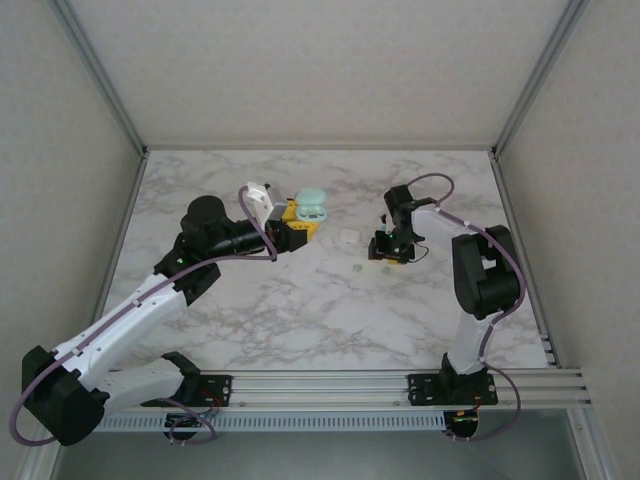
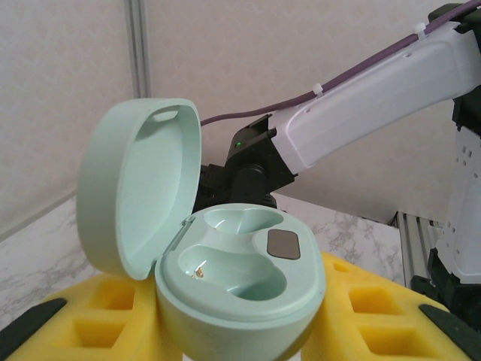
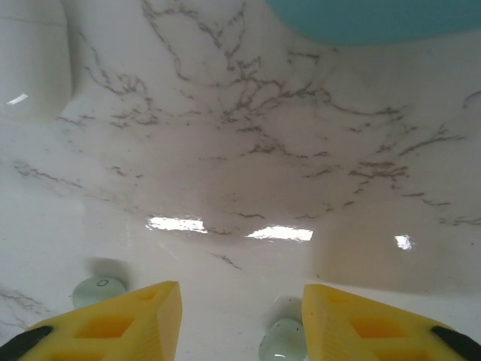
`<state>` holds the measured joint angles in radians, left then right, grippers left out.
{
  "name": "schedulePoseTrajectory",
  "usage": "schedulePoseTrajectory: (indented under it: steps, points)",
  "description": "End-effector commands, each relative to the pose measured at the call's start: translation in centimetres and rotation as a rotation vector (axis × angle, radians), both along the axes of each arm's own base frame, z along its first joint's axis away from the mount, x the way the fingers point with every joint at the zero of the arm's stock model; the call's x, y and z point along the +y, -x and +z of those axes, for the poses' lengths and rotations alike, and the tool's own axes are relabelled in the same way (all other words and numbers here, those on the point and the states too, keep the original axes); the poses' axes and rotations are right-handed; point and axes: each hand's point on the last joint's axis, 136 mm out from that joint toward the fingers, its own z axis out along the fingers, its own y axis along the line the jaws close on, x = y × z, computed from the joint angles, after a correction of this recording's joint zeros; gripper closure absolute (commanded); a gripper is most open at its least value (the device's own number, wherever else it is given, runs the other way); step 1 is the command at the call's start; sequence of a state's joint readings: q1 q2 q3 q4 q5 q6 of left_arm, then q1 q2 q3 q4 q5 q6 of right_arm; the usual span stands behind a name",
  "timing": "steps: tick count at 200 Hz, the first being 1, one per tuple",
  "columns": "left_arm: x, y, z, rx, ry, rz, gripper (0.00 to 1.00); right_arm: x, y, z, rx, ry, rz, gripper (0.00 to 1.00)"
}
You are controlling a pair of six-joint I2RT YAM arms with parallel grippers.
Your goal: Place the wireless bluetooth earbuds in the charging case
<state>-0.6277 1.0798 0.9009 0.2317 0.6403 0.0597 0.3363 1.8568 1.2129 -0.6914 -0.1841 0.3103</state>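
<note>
Left gripper clasping mint case, lid open

No lettering, number or brand mark can be read anywhere from here. The mint green charging case carries a plain dark grey patch on its inner face, with no characters legible on it.

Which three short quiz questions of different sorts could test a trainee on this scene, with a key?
1. True or false: the mint charging case in the left gripper stands open.
2. How many of its wells are filled? A) none B) one C) two
3. Fill in: two mint earbuds lie on the ___ near the right gripper.
Key: 1 true; 2 A; 3 table.
</note>
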Motion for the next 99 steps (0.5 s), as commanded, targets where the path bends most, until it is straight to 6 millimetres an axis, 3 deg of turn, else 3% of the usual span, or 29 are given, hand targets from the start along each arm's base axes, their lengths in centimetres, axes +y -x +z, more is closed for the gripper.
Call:
schedulePoseTrajectory:
  steps: [1, 55, 99]
  points:
    - [0.3, 0.4, 0.6, -0.031, 0.006, 0.01, 0.73, -0.3, 0.9, -0.2, 0.033, 0.0, 0.018, 0.56]
    - [0.3, 0.4, 0.5, -0.032, 0.004, 0.008, 0.73, -0.8, 3.5, -0.1, 0.078, -0.007, 0.03, 0.56]
    - [0.2, 0.5, 0.6, -0.032, 0.005, 0.005, 0.73, -0.6, 5.0, 1.1, 0.084, -0.048, 0.02, 0.56]
